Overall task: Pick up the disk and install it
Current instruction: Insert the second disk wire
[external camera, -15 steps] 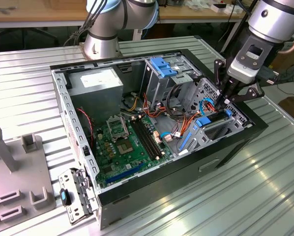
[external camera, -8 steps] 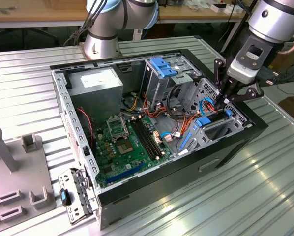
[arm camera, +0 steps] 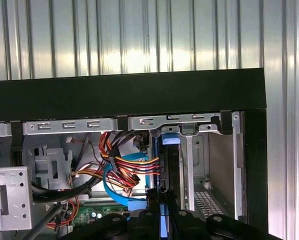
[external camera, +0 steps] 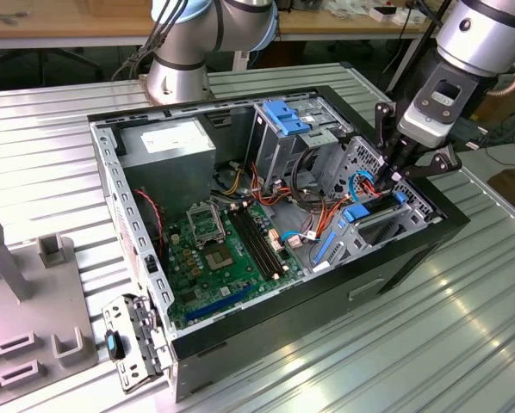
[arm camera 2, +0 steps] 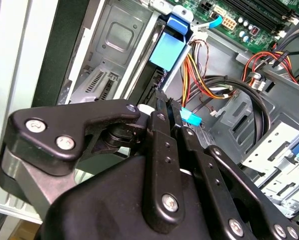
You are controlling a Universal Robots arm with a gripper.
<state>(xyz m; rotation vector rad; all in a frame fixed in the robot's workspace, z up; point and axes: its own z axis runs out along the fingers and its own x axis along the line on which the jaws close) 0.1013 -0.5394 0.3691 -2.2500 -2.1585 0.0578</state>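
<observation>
Gripper sits inside the open PC case at the exterior view's right, fingers closed on the disk, which stands on edge w/ its blue frame in the drive bay slot. Case rests on the ribbed metal desk.

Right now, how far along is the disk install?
Pickup looks done: the gripper is shut on the disk, which stands on edge in the cage slot. Left: release. Whether the disk is fully seated can't be told.
</observation>
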